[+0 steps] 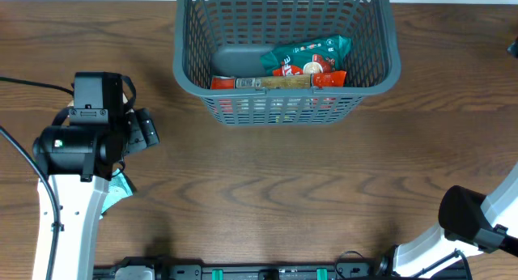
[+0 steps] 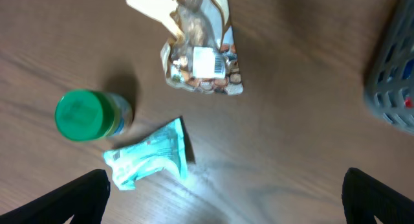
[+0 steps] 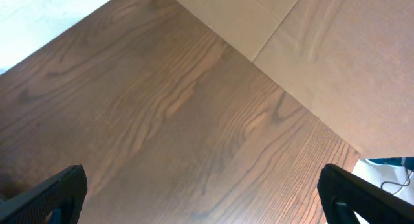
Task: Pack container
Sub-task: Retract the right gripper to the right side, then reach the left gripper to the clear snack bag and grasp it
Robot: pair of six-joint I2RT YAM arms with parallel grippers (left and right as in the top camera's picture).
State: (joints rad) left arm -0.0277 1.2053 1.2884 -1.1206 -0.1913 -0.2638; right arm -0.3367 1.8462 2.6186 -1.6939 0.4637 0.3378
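Overhead first. The container [image 1: 283,92] sits at the far middle of the worktop [image 1: 267,183], partly filled: a teal snack bag [image 1: 312,52] and a red packet [image 1: 324,74] lie inside, with a flat packet [image 1: 271,83] along the near wall. The left arm [image 1: 77,150] hangs over the left side, well apart from the container. The right arm [image 1: 473,219] is low at the near right corner.

Left wrist view. The left hand [image 2: 226,201] is spread wide with nothing between its fingers. Below it lie a teal sachet [image 2: 152,156], a green-capped bottle [image 2: 81,114] just beside it, and a clear bag of mixed snacks [image 2: 200,62] further off. A corner of the container shows at the right edge.

Right wrist view. The right hand [image 3: 207,198] is also wide open and empty, over bare wood near the worktop's edge.

Judgement: the step is picking the next loose item, likely the sachet.
- Centre the fingers over it before descending.
- Close across its narrow width.
- Keep the left finger off the bottle, which looks easy to tip.
- Lift clear of the container's rim before releasing.
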